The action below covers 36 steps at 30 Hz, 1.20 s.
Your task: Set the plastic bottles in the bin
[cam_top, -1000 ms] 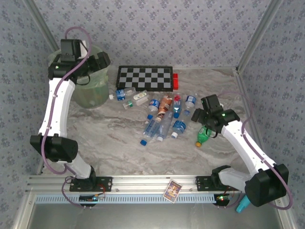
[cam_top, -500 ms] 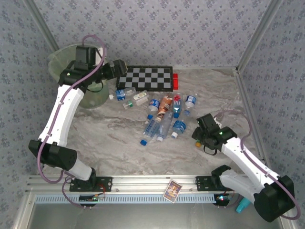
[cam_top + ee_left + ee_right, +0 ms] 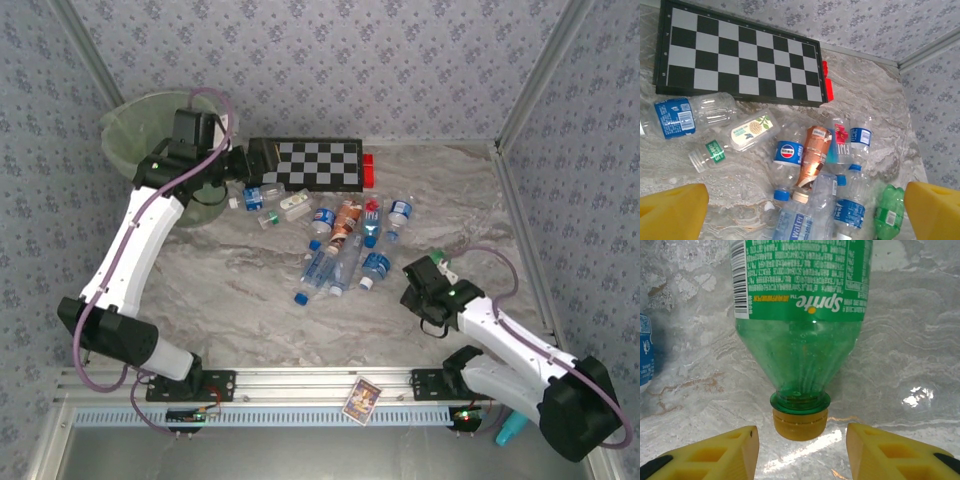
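Note:
Several plastic bottles [image 3: 345, 240] lie in a heap mid-table, clear ones with blue labels [image 3: 787, 160] and one with an orange label [image 3: 812, 160]. My left gripper [image 3: 262, 160] hovers wide open over the checkerboard's left end, right of the pale green bin [image 3: 130, 115]. From that wrist the heap lies below my left gripper [image 3: 805, 207]. A green bottle [image 3: 800, 330] with a yellow cap [image 3: 800, 425] lies apart at the right. My right gripper [image 3: 802, 445] stands open at table level with a finger on each side of the cap, touching neither side.
A black-and-white checkerboard [image 3: 310, 163] with a red block [image 3: 368, 170] at its end lies at the back. A turquoise tool [image 3: 510, 430] and a small card [image 3: 362, 397] rest by the front rail. Patterned walls close in the back and sides.
The left arm swung from over the bin to the right, to the checkerboard's left end. The right arm drew back toward the front, over the green bottle, and its jaws narrowed around the cap.

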Tool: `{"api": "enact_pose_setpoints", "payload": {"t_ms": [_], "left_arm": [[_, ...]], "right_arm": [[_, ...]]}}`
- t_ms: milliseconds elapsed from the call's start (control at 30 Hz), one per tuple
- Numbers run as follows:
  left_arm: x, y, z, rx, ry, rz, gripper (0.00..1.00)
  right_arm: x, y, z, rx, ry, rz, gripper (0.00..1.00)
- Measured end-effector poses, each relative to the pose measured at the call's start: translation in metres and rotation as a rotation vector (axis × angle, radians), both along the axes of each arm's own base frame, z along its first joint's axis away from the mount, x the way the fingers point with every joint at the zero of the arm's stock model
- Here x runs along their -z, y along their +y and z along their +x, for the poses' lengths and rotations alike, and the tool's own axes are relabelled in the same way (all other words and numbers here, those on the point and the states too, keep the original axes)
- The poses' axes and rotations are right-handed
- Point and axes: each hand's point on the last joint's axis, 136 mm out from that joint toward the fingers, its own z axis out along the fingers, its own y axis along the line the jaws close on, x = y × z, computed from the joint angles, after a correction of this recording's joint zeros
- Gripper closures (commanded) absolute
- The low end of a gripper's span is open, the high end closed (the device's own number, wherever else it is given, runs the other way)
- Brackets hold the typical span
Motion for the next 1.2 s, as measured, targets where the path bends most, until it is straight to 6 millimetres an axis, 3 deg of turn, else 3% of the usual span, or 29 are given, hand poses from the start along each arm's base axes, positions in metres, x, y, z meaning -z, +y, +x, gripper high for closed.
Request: {"api": "enact_pose_setpoints", "payload": {"t_ms": [333,500,767,833,1033,1200], "left_arm": [[-0.012,0.0,-0.02,0.013,-0.025,-0.009,0.0],[-0.008,0.007,-0.021,-0.015,-0.015,0.017,0.0],[-0.004,0.01,-0.022,-0.027,0.0,0.033,0.0],[-0.004,0.011,-0.022,-0.029,0.001,0.035,0.0],[-0.002,0.011,-0.021,-0.03,0.004,0.037,0.0],[-0.001,0.017,-0.015,-0.051,0.015,0.016,0.0]], "right_arm": [[0.02,-0.005,0.011,0.032,0.029,-0.008,0.52],[0.024,-0.002,0.016,0.004,0.017,-0.013,0.62],[0.025,-0.003,0.019,-0.022,0.009,-0.034,0.66],[0.022,-0.003,0.02,-0.028,-0.001,-0.037,0.72],[0.003,-0.008,0.022,-0.029,-0.061,-0.048,0.71],[-0.029,-0.004,0.034,-0.059,-0.141,-0.056,0.71]]}}
